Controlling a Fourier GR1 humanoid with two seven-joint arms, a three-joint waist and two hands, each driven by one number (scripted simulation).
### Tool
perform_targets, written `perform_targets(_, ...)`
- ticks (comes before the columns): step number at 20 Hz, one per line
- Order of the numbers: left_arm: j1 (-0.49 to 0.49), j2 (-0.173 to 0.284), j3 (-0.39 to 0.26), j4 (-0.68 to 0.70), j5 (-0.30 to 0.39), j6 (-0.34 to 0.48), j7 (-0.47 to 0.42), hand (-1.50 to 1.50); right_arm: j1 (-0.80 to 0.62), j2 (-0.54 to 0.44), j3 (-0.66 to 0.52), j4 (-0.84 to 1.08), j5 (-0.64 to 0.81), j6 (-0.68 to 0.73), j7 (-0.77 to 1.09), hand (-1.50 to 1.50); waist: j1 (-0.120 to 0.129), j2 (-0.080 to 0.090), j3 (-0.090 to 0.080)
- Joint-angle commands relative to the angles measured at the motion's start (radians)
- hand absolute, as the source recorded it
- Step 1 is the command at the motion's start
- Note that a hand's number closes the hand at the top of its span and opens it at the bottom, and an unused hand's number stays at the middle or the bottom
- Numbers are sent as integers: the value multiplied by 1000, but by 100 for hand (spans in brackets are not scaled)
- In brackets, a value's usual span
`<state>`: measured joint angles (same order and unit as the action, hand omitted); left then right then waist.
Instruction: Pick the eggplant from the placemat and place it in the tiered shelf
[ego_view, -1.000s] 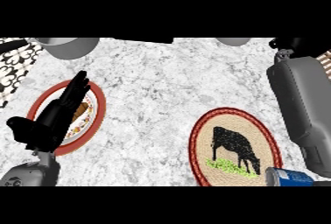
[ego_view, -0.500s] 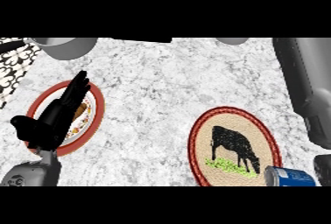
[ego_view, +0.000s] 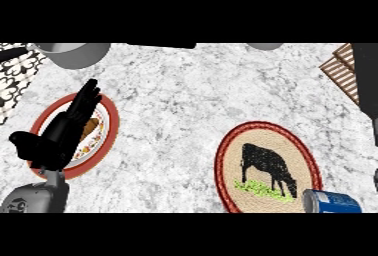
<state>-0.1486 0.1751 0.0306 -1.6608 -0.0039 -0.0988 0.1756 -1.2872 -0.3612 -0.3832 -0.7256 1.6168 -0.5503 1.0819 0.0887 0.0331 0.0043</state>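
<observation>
Evenly and brightly lit from above, with no glare on the white-grey marbled tabletop (ego_view: 184, 100). Only soft, faint shading beside the round woven placemat with red rim and black cow (ego_view: 267, 167). Black left robot hand (ego_view: 63, 130) reads as a flat dark shape, detail lost. Slightly stretched toward the edges: red-rimmed round plate (ego_view: 109, 131) looks taller than wide. No motion blur.

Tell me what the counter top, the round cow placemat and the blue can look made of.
Counter top: polished stone, likely marble, going by the grey veining on white.
Placemat: woven fibre, matte, with a tan weave and braided red rim.
Blue can: probably metal, judging by its pale rim and blue printed wall.
</observation>
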Motion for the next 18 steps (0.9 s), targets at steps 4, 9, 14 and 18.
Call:
perform_targets(4, -25, -5, 0, -18, 15, -1, 32, 0, 26, 17, -145, -34, -159, -427, -67, 150, 0, 7, 2)
perform_targets(9, 12, 15, 19, -11, 8, -3, 15, 0, 122, -158, -66, 220, 111, 43, -40, 150, -37, 4, -14)
perform_targets(14, 8, 2, 6, -15, 9, -5, 12, 0, 27, -238, -10, 351, 218, 199, 10, 150, -9, -1, -7)
perform_targets(18, 40, 6, 17, 10, 8, -16, -39, 0, -39, -251, 20, 424, 265, 210, 6, 150, -7, -3, -5)
